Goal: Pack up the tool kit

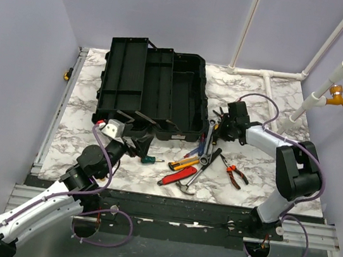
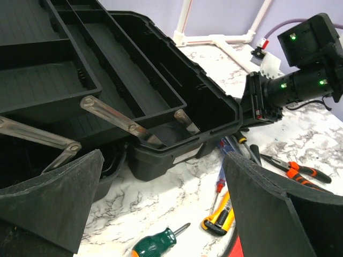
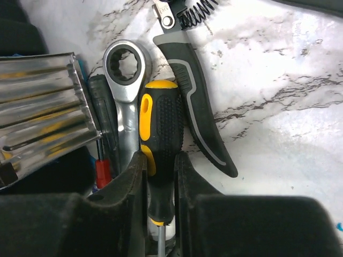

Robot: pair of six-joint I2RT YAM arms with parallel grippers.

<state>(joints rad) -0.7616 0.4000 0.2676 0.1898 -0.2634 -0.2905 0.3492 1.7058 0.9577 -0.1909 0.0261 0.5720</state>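
Note:
The black toolbox (image 1: 151, 90) (image 2: 161, 96) stands open at the back left, its trays fanned out and empty. Loose tools lie in front of it. My right gripper (image 1: 224, 127) (image 3: 159, 176) is down at the toolbox's right end, with both fingers pressed on the handle of a black and yellow screwdriver (image 3: 161, 123) that lies on the table. My left gripper (image 1: 137, 138) (image 2: 161, 214) hangs open in front of the toolbox, above a green screwdriver (image 1: 148, 160) (image 2: 155, 243), with nothing between its fingers.
A ratchet wrench (image 3: 126, 67) and grey-handled pliers (image 3: 195, 96) flank the held screwdriver. A yellow utility knife (image 1: 184, 163) (image 2: 220, 217), a red-handled tool (image 1: 174, 177) and orange pliers (image 1: 234, 174) (image 2: 300, 170) lie mid-table. White pipes (image 1: 268, 75) run along the back right.

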